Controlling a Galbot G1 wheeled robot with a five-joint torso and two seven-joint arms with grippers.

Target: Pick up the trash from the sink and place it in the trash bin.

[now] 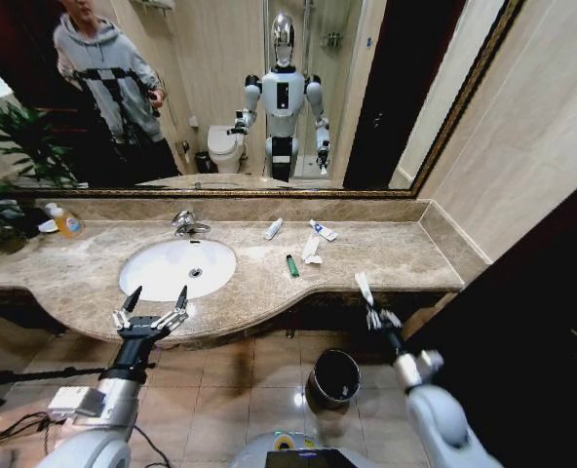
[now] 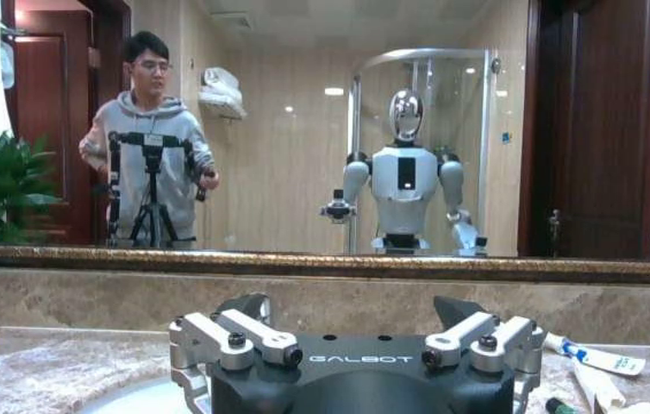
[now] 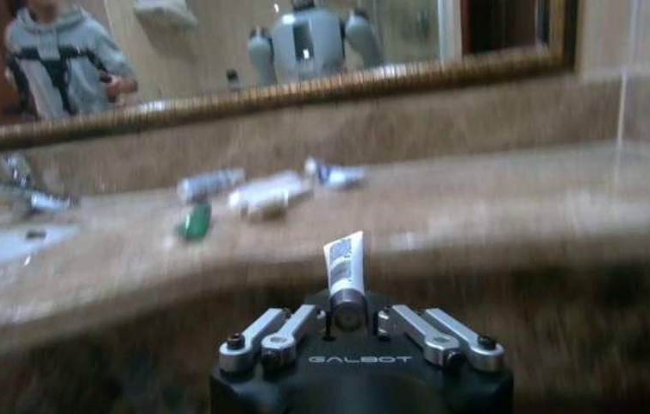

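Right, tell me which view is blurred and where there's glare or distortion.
Right wrist view: smeared, the tubes and green stick on the counter soft, though the tube held in the right gripper reads clearly. Head view: wide-angle bending of the counter edge, a bright reflection on the floor by the bin. Left wrist view: sharp.

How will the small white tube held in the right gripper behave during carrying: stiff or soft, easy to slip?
The white tube stands upright from the right gripper, so it seems fairly stiff. It looks thin and probably light. Only its lower end is pinched, so it may swing or slip if moved fast.
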